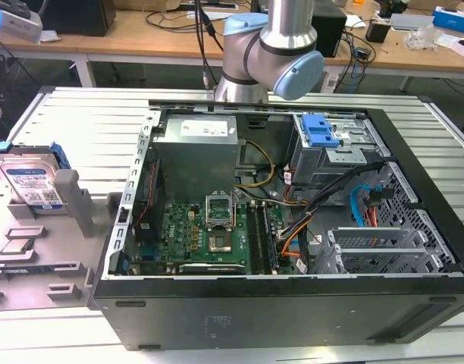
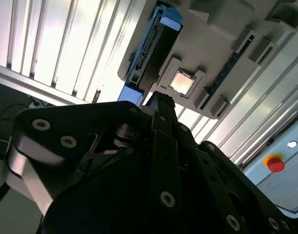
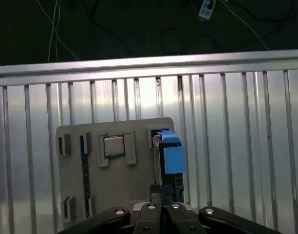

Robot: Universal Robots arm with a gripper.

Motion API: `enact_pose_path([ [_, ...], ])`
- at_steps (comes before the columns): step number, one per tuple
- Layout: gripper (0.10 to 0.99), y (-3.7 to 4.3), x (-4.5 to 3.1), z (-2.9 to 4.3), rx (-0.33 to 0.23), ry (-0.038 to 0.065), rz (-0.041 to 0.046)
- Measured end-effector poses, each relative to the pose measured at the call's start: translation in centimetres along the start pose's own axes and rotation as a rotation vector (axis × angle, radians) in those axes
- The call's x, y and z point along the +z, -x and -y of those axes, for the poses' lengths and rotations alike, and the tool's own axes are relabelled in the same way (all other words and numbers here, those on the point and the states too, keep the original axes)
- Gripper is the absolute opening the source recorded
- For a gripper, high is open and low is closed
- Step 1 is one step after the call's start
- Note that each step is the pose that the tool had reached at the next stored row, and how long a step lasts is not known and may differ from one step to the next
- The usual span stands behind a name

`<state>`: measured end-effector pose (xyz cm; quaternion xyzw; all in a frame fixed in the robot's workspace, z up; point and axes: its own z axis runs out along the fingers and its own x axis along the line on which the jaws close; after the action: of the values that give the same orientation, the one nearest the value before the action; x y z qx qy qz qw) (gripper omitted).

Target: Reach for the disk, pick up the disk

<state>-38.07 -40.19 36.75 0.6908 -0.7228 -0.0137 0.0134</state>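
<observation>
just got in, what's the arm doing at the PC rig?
A Universal Robots arm stands behind an open PC case on a slatted metal table. The disk stands on edge in a grey fixture tray at the exterior view's left, beside a CPU chip. In both wrist views the gripper points at the disk from a distance. The disk has not been picked up.
</observation>
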Motion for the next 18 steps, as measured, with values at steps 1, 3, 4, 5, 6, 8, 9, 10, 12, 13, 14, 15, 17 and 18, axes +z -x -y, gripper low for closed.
enact_pose_path([
  [1, 0.106, 0.0, 0.0, 0.0, -0.014, 0.0, -0.0006],
  [3, 0.106, 0.0, 0.0, 0.0, -0.017, 0.0, -0.0007],
  [4, 0.106, 0.0, 0.0, 0.0, -0.017, 0.0, -0.0007],
  [5, 0.106, 0.0, 0.0, 0.0, -0.017, 0.0, -0.0007],
  [6, 0.106, 0.0, 0.0, 0.0, -0.018, 0.0, -0.0007],
  [8, 0.106, 0.0, 0.0, 0.0, -0.018, 0.0, -0.0007],
  [9, 0.106, 0.0, 0.0, 0.0, -0.018, 0.0, -0.0007],
  [10, 0.106, 0.0, 0.0, 0.0, -0.018, 0.0, -0.0007],
  [12, 0.114, 0.0, 0.0, 0.0, -0.019, 0.0, -0.0008],
  [13, 0.173, 0.0, 0.0, 0.0, -0.019, 0.0, -0.0008],
  [14, 0.235, 0.0, 0.0, 0.0, -0.019, 0.0, -0.0008],
  [15, 0.298, 0.0, 0.0, 0.0, -0.019, 0.0, -0.0008],
  [17, 0.478, 0.0, 0.0, 0.0, -0.02, 0.0, -0.0008],
  [18, 0.537, 0.0, 0.0, 0.0, -0.02, 0.0, -0.0008],
])
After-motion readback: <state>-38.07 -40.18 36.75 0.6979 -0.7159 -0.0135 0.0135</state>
